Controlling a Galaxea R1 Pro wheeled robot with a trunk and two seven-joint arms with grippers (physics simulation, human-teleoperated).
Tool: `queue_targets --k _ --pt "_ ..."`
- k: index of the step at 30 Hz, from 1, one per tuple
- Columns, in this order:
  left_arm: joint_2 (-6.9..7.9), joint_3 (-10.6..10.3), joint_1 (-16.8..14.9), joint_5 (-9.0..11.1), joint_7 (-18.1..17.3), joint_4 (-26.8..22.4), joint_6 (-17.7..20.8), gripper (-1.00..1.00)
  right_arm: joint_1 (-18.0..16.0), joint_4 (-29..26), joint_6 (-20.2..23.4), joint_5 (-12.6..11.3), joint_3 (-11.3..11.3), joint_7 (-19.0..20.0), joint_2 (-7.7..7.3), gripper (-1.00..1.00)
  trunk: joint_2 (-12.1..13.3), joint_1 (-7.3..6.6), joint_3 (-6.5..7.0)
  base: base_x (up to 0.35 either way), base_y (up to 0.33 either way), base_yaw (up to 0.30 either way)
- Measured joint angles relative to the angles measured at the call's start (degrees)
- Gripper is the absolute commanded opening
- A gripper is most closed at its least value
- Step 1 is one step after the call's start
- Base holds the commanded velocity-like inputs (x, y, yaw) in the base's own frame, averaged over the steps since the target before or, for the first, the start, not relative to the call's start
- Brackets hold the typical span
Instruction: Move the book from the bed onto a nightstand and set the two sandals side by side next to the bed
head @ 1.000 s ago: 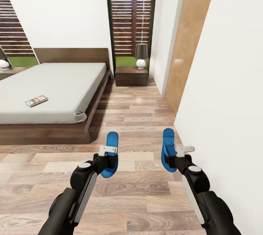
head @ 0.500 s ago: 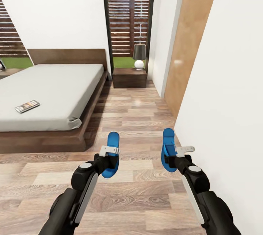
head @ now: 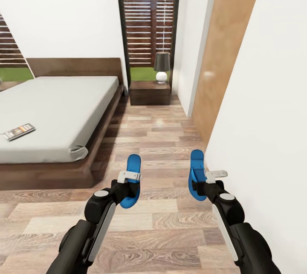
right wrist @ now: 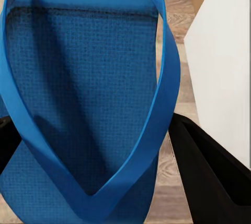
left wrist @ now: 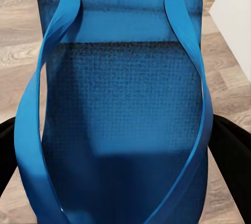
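I hold one blue sandal in each hand above the wood floor. My left gripper [head: 128,187] is shut on the left sandal [head: 133,165], whose straps and sole [left wrist: 125,119] sit between black fingers [left wrist: 233,153]. My right gripper [head: 198,185] is shut on the right sandal [head: 196,164], seen close up [right wrist: 78,104] beside a black finger [right wrist: 209,177]. The bed [head: 59,99] lies ahead on the left, with the book [head: 18,131] flat on its mattress near the picture's left edge. A dark nightstand [head: 150,92] stands beyond the bed's right side.
A lamp [head: 161,66] stands on the nightstand below a tall window. A white wall [head: 268,120] runs close along my right arm, with a wooden door panel [head: 221,52] farther on. A strip of plank floor [head: 157,133] leads between bed and wall.
The whole picture has shifted: bed and book now sit farther left, so the camera has moved. Both grippers keep the same hold on the sandals.
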Motion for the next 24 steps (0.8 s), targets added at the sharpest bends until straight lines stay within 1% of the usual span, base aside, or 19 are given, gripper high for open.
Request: queue_targets --k 7,9,11,13,14,16,18,21,24 --pt "0.00 0.32 0.00 -0.23 0.36 0.00 -0.02 -1.00 0.01 0.00 -0.03 0.16 -0.05 -0.03 0.00 -1.00 0.00 0.00 0.00 0.304 -0.198 0.000" --pt "-0.01 0.51 0.00 -0.34 1.38 0.05 -0.04 -1.00 -0.01 0.00 -0.03 0.18 -0.08 -0.03 0.00 -1.00 0.00 0.00 0.00 0.304 -0.199 0.000" --pt "-0.01 1.01 0.00 -0.30 3.17 0.13 -0.04 -1.00 -0.02 0.00 -0.03 0.19 -0.11 -0.03 0.00 -1.00 0.00 0.00 0.00 0.304 -0.199 0.000" --pt "0.15 2.08 0.00 -0.35 5.33 0.53 -0.08 -1.00 0.01 0.00 -0.03 0.20 -0.13 -0.03 -0.05 -1.00 0.00 0.00 0.00 0.304 -0.199 0.000" --pt "0.18 2.45 0.00 -0.11 5.59 0.60 -0.10 -1.00 0.01 0.00 -0.03 0.19 -0.13 -0.03 -0.06 -1.00 0.00 0.00 0.00 0.305 -0.194 0.000" --pt "0.28 4.20 0.00 -0.15 6.16 0.81 -0.13 -1.00 0.00 0.00 -0.08 0.16 -0.15 0.02 -0.11 -1.00 0.00 0.00 0.00 0.314 -0.134 0.000" --pt "0.31 5.24 0.00 -0.02 6.35 0.88 -0.12 -1.00 0.00 0.01 -0.10 0.12 -0.15 0.05 -0.14 -1.00 0.00 0.00 0.00 0.328 -0.063 0.000" --pt "0.31 5.96 0.00 0.18 6.48 0.93 -0.14 -1.00 0.01 0.01 -0.13 0.08 -0.17 0.07 -0.20 -1.00 0.00 0.00 0.00 0.335 -0.028 0.000" --pt "0.27 6.16 0.00 0.24 6.54 0.95 -0.14 -1.00 0.03 0.01 -0.13 0.09 -0.17 0.08 -0.23 -1.00 0.00 0.00 0.00 0.340 -0.009 0.000"
